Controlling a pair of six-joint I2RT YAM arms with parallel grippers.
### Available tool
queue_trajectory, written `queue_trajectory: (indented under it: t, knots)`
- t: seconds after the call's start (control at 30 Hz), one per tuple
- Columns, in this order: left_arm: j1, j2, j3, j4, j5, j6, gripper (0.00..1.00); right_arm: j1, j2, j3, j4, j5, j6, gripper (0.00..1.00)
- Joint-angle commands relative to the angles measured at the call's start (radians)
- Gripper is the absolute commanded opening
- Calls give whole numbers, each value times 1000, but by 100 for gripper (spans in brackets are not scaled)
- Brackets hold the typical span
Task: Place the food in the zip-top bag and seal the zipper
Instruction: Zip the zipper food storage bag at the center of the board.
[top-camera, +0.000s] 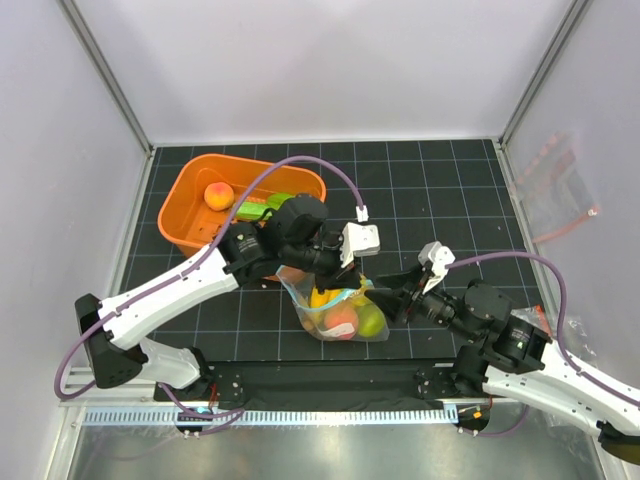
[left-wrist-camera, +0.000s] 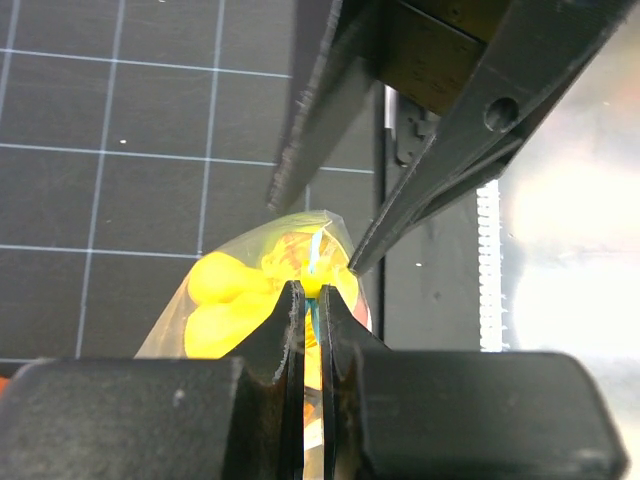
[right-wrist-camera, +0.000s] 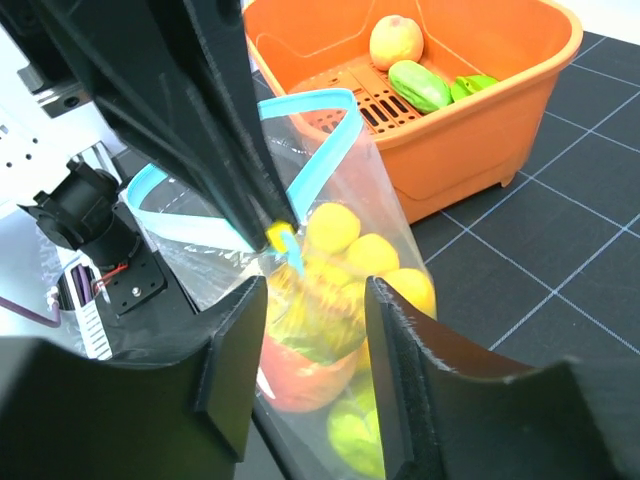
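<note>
Top: zip-top bag (top-camera: 300, 300) holding food (top-camera: 342, 320) sat mid near edge; orange basket (top-camera: 190, 215), far-left corner, held peach (top-camera: 218, 195) and green pieces (top-camera: 262, 208). Left wrist: left gripper (left-wrist-camera: 305, 295) was clamped tight on zipper (left-wrist-camera: 316, 245). Right wrist: right gripper (right-wrist-camera: 315, 290) was spread wide around the bag.

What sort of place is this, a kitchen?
Probably a robot test cell, not a kitchen: white walls around a gridded mat, a left arm and right arm bolted at its edge, toy food.

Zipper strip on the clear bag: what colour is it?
The zipper strip is light blue; right wrist view shows it best.
</note>
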Motion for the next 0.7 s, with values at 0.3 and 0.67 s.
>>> queue_trajectory:
  t: [0.3,0.67]
  knots:
    - [-17,-43,37,-22,83,28,0,2,37,16,68,-37,-13,30]
    - [-17,-58,16,27,-45,-2,0,2,-105,-25,79,108,27,1]
